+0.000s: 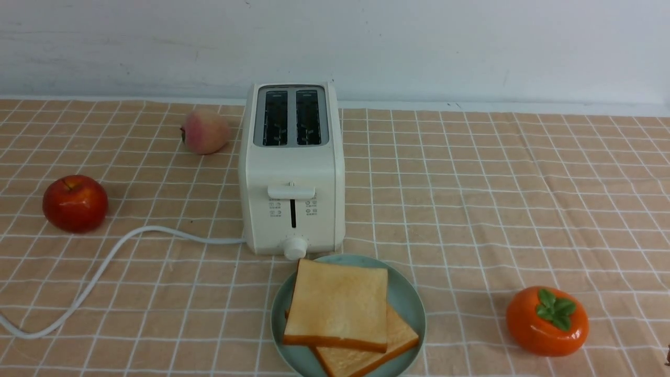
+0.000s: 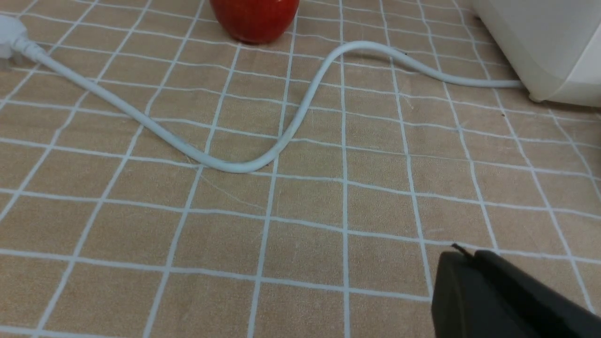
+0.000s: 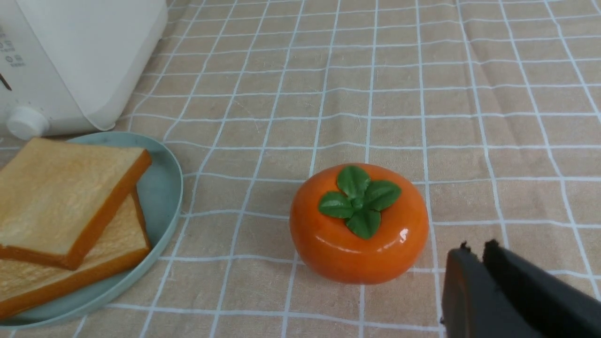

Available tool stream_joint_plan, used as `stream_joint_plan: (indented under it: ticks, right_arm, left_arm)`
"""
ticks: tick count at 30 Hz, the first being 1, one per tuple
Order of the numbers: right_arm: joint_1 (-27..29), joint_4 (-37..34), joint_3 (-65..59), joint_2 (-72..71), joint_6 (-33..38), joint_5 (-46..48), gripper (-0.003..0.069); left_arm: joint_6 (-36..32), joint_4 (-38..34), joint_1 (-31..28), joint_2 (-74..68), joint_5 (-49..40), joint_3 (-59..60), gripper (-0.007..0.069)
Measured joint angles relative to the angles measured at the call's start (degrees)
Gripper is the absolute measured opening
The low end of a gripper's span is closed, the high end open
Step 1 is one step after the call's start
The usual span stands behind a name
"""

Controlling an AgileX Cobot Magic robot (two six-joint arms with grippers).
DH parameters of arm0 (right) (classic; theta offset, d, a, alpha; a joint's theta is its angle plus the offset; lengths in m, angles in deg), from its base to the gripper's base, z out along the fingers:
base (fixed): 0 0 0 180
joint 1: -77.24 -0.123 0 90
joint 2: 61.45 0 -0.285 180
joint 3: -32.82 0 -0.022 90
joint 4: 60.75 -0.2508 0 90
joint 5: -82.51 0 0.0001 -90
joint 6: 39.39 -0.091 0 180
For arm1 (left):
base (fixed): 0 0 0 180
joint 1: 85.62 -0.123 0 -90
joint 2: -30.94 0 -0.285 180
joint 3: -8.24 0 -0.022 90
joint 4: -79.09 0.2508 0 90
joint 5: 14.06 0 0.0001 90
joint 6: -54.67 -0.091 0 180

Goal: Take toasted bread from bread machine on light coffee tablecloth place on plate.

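Observation:
Two slices of toasted bread lie stacked on the pale blue-green plate (image 1: 409,299): the top slice (image 1: 337,309) overlaps the lower slice (image 1: 392,343). The plate sits just in front of the cream-white bread machine (image 1: 291,167), whose two slots are empty, on the light coffee tablecloth (image 1: 471,209). Neither arm shows in the front view. In the left wrist view my left gripper (image 2: 469,253) is shut and empty above bare cloth near the white cord (image 2: 300,108). In the right wrist view my right gripper (image 3: 476,246) is shut and empty, beside an orange persimmon (image 3: 359,234); the plate (image 3: 164,188) and bread (image 3: 61,192) lie further off.
A red apple (image 1: 75,203) sits at the left and a peach (image 1: 205,131) beside the toaster's back left. The persimmon (image 1: 547,320) is at the front right. The cord (image 1: 104,262) snakes from the toaster toward the front left edge.

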Motion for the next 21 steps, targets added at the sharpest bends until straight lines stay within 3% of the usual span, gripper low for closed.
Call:
stream_joint_plan:
  ticks: [21]
  right_arm:
    - [0.0, 0.0, 0.0, -7.2, 0.0, 1.3, 0.0083]
  left_arm:
    - [0.0, -0.2, 0.0, 0.0, 0.0, 0.0, 0.002]
